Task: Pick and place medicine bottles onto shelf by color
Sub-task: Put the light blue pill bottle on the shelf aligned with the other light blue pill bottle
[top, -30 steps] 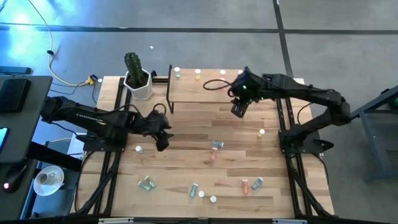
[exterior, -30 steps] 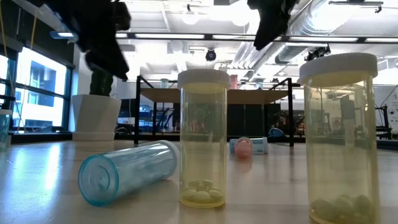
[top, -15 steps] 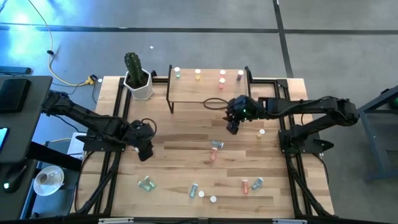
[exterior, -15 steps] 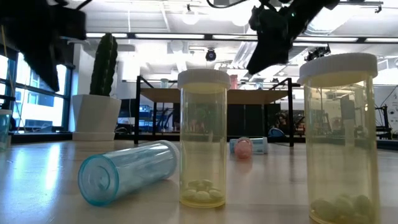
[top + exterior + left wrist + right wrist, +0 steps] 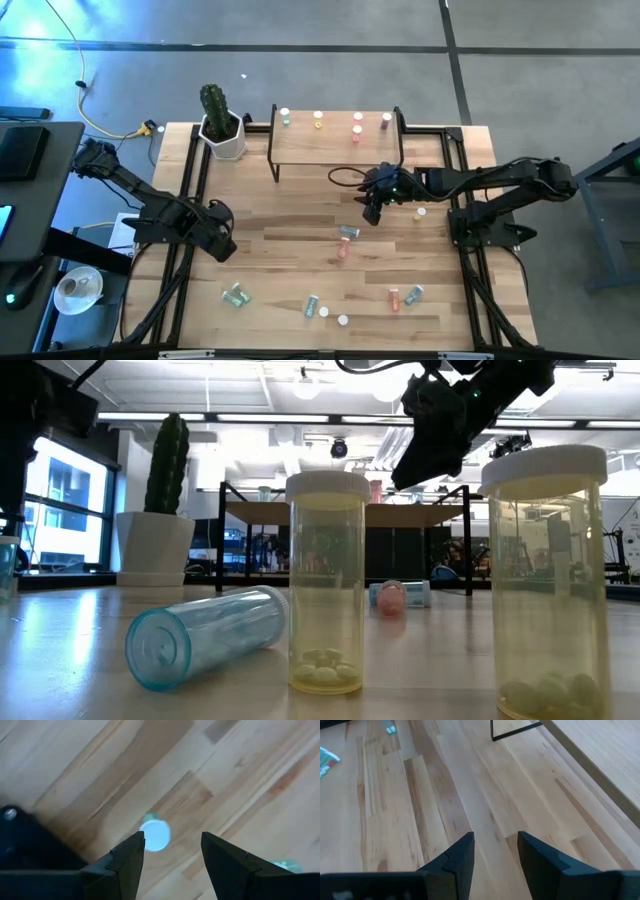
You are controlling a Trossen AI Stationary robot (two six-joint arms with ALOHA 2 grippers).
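5 medicine bottles (image 5: 319, 120) stand on shelf (image 5: 335, 146) | roughly 11 left on table (image 5: 290, 260) | left gripper (image 5: 222, 240) open, empty, above 1 capped bottle (image 5: 154, 835) | right gripper (image 5: 373, 213) open, empty

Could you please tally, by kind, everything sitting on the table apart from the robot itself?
Shelf: 1
Potted cactus: 1
Shelved bottles: 5
Tabletop bottles: 11, the last one clear only in the left wrist view
Total: 18
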